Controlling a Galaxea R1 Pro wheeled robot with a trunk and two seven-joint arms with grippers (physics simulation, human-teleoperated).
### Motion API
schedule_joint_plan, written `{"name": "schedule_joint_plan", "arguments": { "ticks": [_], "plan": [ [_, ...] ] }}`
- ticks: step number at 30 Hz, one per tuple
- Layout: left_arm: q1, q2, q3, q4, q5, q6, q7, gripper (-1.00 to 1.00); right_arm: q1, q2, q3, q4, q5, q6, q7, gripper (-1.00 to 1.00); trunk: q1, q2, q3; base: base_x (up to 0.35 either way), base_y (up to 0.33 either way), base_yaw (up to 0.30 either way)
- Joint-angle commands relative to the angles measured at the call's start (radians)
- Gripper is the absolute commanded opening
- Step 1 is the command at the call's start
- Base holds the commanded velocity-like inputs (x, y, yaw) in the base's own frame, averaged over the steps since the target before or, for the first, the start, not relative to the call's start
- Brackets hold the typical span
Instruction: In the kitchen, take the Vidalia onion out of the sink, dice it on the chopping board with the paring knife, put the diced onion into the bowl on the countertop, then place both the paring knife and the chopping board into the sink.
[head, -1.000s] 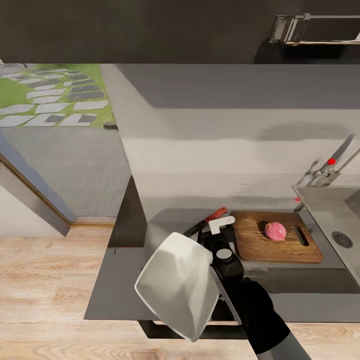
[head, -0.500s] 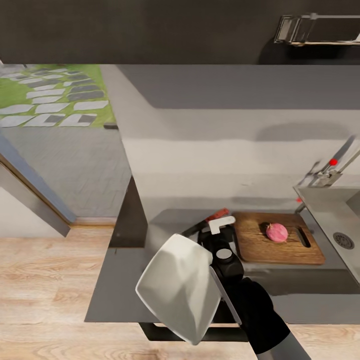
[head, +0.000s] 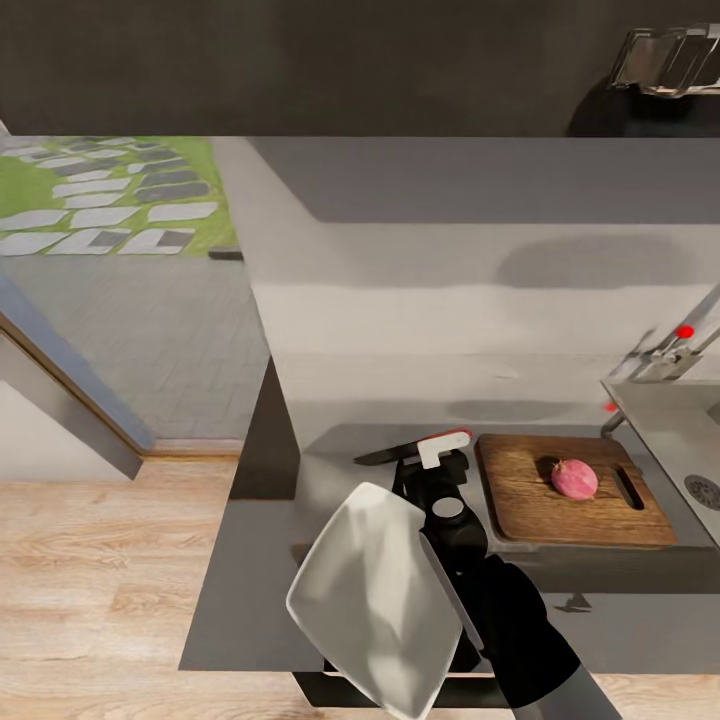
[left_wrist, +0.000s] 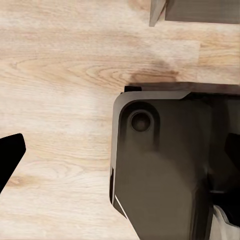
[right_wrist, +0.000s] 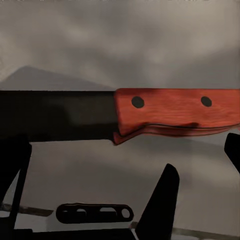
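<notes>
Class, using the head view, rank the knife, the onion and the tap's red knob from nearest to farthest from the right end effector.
1. Knife, right at the end effector.
2. Onion, on the board to its right.
3. Red knob, far right by the wall.

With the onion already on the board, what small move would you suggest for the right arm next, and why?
Probably lower the right gripper and close it on the paring knife's reddish handle. The knife lies flat on the countertop beside the chopping board, just ahead of the gripper, apparently not yet gripped, and the onion sits whole, awaiting dicing.
</notes>
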Motion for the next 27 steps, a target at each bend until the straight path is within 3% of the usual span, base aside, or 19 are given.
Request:
{"name": "schedule_joint_plan", "arguments": {
  "ticks": [1,27],
  "plan": [
    [0.000,0.000,0.001,-0.001,0.004,-0.001,-0.002,1.00,-0.001,0.000,0.002,0.000,-0.002,0.009,0.000,1.00,0.001,-0.001,-0.002,0.003,0.003,0.000],
    [0.000,0.000,0.001,-0.001,0.004,-0.001,-0.002,1.00,-0.001,0.001,0.002,0.000,-0.002,0.008,0.000,1.00,0.001,-0.001,-0.002,0.017,0.088,0.000]
  ]
}}
